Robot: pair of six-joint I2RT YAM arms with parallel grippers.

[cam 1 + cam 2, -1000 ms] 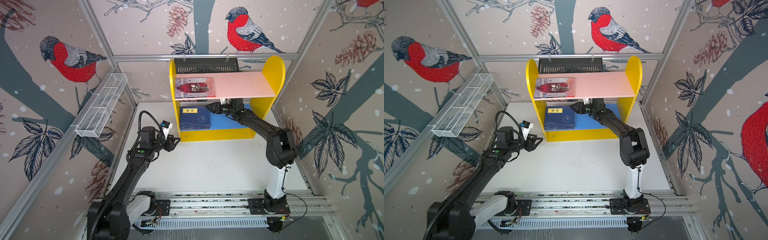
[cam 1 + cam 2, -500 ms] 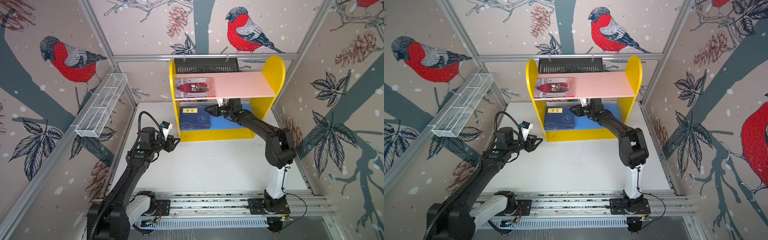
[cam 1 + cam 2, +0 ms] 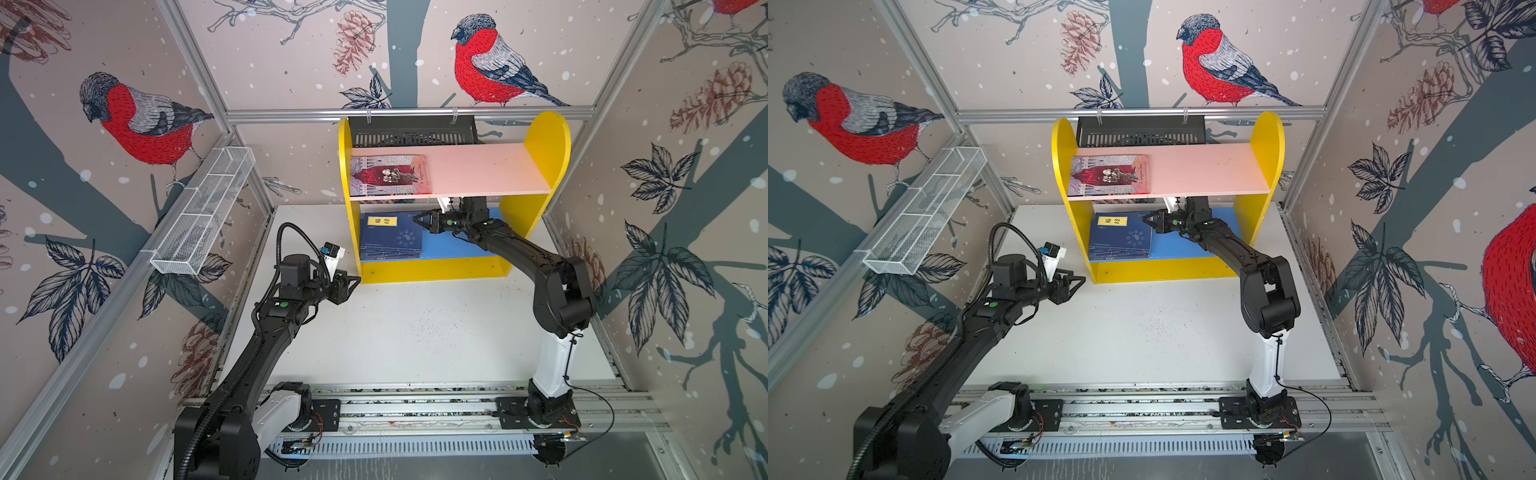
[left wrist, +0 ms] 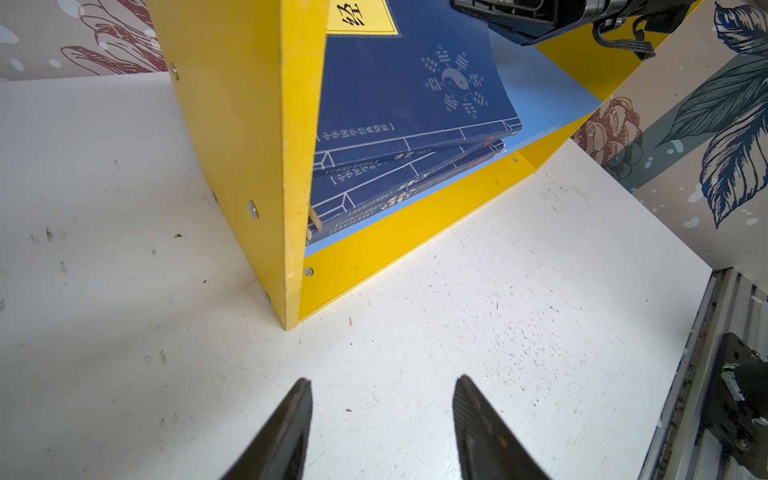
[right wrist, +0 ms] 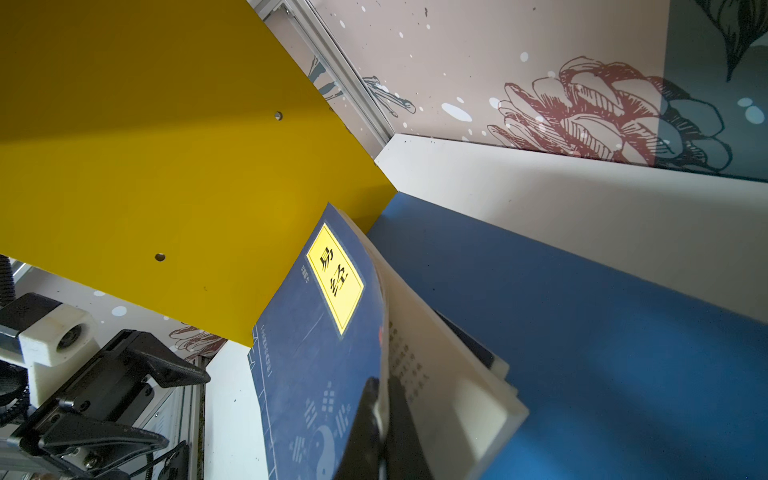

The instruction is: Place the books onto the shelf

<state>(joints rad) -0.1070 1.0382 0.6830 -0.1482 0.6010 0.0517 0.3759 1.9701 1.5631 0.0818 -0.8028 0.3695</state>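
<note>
The yellow shelf (image 3: 544, 141) (image 3: 1268, 137) stands at the back of the white table. A red and grey book (image 3: 388, 174) (image 3: 1108, 174) lies flat on its pink upper board. A stack of navy books (image 3: 390, 241) (image 3: 1121, 241) (image 4: 407, 83) lies on the blue lower board (image 3: 453, 249). My right gripper (image 3: 415, 218) (image 3: 1145, 218) (image 5: 382, 382) reaches under the pink board and is shut on the right edge of the top navy book's cover (image 5: 316, 340), with cream pages showing beside it. My left gripper (image 3: 357, 280) (image 3: 1083, 281) (image 4: 382, 382) hovers open and empty over the table by the shelf's left front corner.
A white wire basket (image 3: 203, 216) hangs on the left wall. A black slotted tray (image 3: 411, 131) hangs behind the shelf. The arms' base rail (image 3: 415, 411) runs along the table's front edge. The right half of the blue board is bare.
The right gripper has closed on the top navy book's cover. The left arm has not moved.
</note>
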